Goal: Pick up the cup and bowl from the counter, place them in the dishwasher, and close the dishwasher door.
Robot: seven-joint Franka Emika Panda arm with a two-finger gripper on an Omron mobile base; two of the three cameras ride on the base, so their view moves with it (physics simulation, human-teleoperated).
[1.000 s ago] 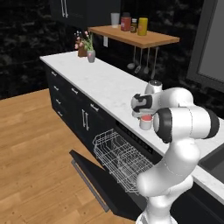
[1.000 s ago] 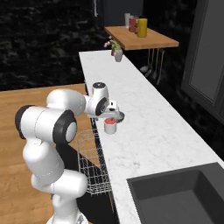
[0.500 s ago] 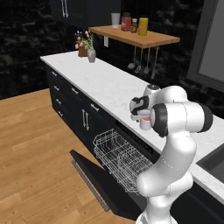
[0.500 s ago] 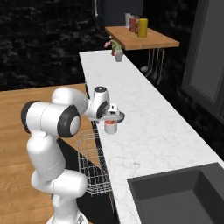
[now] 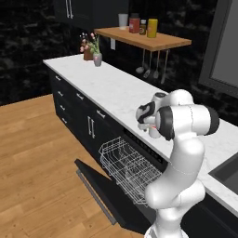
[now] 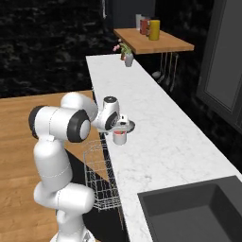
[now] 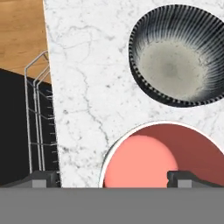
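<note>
The cup, white with a red inside, stands on the counter right under my gripper. The gripper is open, with its fingertips spread wide. One tip is over the marble left of the cup, the other over the cup's right side. The grey speckled bowl sits just beyond the cup, apart from it. From the right base, the gripper hovers above the cup, with the bowl close behind. The dishwasher door hangs open and its white rack is pulled out.
A small flower vase stands at the counter's far end under a wooden shelf with jars. Utensils hang below the shelf. A dark sink lies at the near end. Wood floor spreads left of the cabinets.
The hand has sunk a little toward the cup and the arm's elbow has shifted slightly. Its jaws have stayed open, and the cup and bowl have not moved.
</note>
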